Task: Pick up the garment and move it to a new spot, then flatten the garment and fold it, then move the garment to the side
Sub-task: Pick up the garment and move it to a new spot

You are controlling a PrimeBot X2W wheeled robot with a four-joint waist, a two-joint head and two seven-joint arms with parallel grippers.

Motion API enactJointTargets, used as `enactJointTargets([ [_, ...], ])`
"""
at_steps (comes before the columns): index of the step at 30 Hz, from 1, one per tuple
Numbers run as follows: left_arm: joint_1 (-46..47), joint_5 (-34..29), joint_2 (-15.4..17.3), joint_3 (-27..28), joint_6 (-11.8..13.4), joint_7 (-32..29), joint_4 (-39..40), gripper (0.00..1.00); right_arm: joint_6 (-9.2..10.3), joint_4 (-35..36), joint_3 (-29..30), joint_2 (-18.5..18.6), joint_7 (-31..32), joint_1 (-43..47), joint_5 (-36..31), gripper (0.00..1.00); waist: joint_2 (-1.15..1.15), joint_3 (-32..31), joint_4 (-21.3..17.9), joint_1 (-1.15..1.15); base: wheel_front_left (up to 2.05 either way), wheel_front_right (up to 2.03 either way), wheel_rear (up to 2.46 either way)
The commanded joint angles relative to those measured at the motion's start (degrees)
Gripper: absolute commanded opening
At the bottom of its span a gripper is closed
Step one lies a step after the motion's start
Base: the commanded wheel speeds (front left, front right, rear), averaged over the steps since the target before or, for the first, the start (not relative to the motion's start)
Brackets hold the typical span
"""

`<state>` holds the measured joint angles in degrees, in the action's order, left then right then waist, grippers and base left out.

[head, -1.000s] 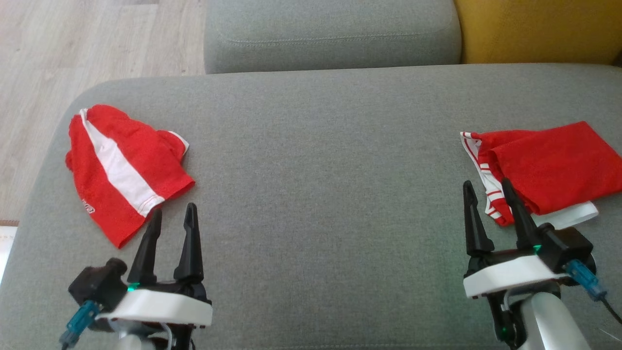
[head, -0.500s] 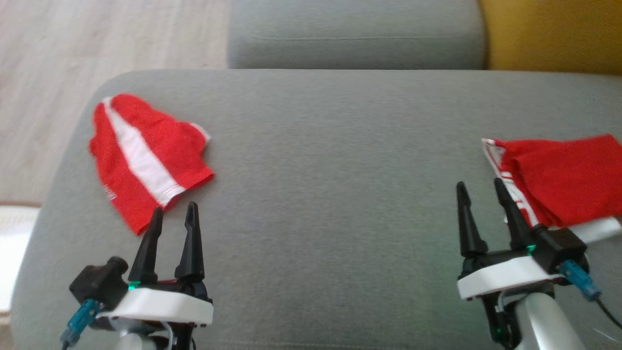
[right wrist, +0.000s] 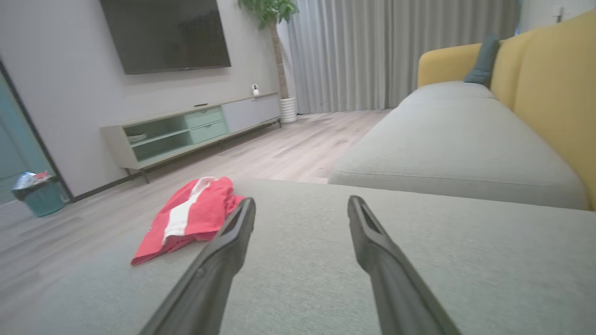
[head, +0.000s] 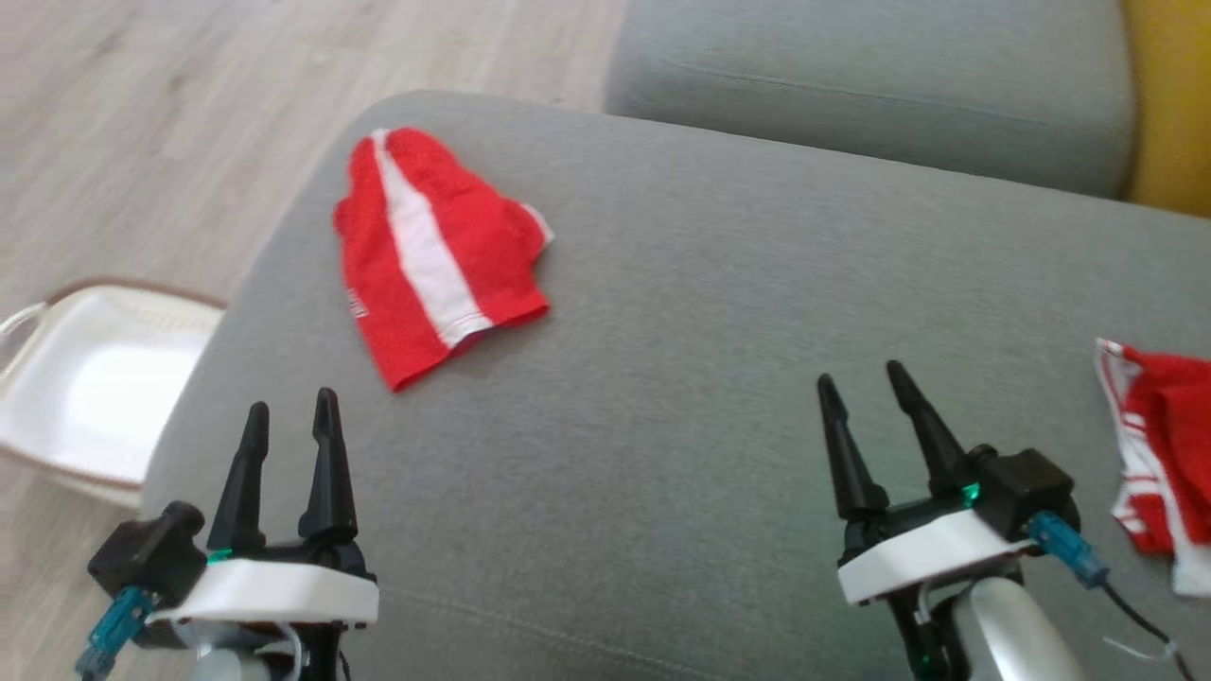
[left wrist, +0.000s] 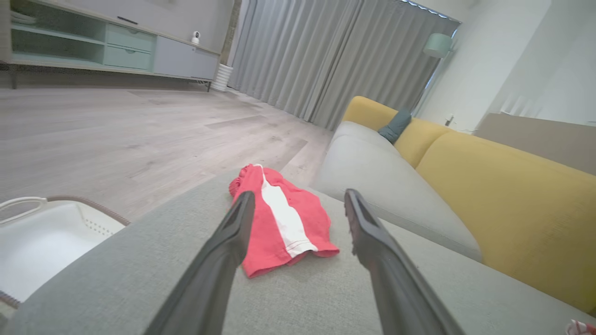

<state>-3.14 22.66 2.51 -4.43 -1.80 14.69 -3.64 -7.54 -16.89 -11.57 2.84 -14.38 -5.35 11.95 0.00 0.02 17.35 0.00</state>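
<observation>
Hovering at the cushion's [head: 719, 312] near-left corner, by the basket [head: 85, 397] off its left edge: left gripper [head: 291, 401], fingers wide, empty. Garment [head: 430, 255] crumpled at the cushion's far-left corner, close to the edge; may slide over it if nudged or pinched by one layer. Right gripper [head: 860, 374] near-right, wide, empty. Risks a mistaken grab of the second red garment [head: 1159, 445] at the cushion's right edge.

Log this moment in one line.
stage: pre-grasp | left gripper: open, empty | right gripper: open, empty | garment: crumpled on sofa, untouched | second garment: sofa's right
</observation>
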Motion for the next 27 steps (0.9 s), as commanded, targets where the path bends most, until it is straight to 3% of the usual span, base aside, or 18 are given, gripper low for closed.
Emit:
enactJointTargets([
  [1, 2.3, -0.6, 0.4, 2.4, -0.2, 0.3, 2.0, 1.00, 0.05, 1.4, -2.0, 0.0, -0.6, -2.7, 0.3, 1.00, 0.00, 0.0, 2.6, 0.00, 0.00, 0.00, 0.00],
  [12, 1.2, -0.6, 0.4, 2.2, -0.1, 0.3, 1.8, 1.00, 0.05, 0.7, -2.3, 0.0, -0.6, -1.9, 1.2, 1.00, 0.00, -1.1, 7.3, 0.00, 0.00, 0.00, 0.00],
  [27, 1.4, -0.9, 0.4, 5.0, -0.5, 0.3, 2.4, 1.00, 0.05, 0.9, -1.1, 0.0, -0.6, -1.4, 0.4, 1.00, 0.00, 0.3, 6.9, 0.00, 0.00, 0.00, 0.00],
])
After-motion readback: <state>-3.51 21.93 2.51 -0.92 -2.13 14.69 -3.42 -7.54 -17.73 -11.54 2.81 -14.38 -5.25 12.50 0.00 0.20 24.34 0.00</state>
